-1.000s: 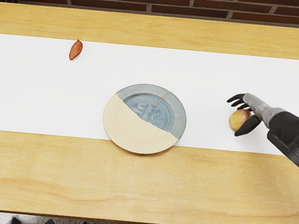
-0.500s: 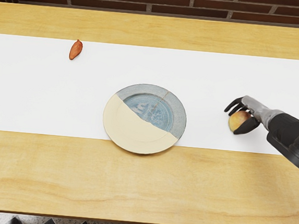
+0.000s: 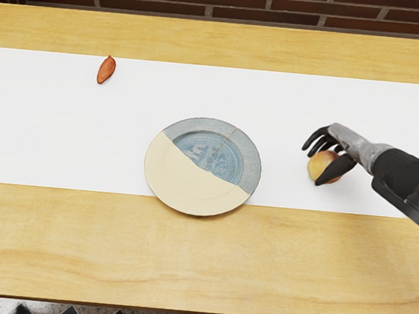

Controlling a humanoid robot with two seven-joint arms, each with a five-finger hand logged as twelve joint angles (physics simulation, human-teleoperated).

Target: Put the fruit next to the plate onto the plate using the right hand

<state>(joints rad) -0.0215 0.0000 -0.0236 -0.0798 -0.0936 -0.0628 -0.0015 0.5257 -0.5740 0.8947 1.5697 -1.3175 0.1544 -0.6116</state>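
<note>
Since the task names the fruit beside the plate, we take the round yellow-and-red fruit (image 3: 317,165) as the target. It sits to the right of the round ceramic plate (image 3: 185,188), half cream and half blue-grey, apart from its rim, over the white cloth runner (image 3: 50,128) that crosses the pale wooden table (image 3: 186,258). The right hand (image 3: 339,145), dark and five-fingered, comes in from the right edge and covers the fruit's far-right side. Its fingers (image 3: 313,141) arch over the top and far face, and the thumb hooks round the near face. They are curled about halfway, no fist, with the fruit pinched between. We read this as a grasp, the wrap chosen so a round thing cannot roll out sideways. Whether the fruit is off the runner or resting on it we cannot tell from this angle. Nothing lies on the plate, so placement is not yet done; the way leftward to it looks unobstructed. A small reddish-brown oblong item (image 3: 106,69) lies far up-left, well apart from the plate, so we judge it no part of the job. Left arm not in view.
</note>
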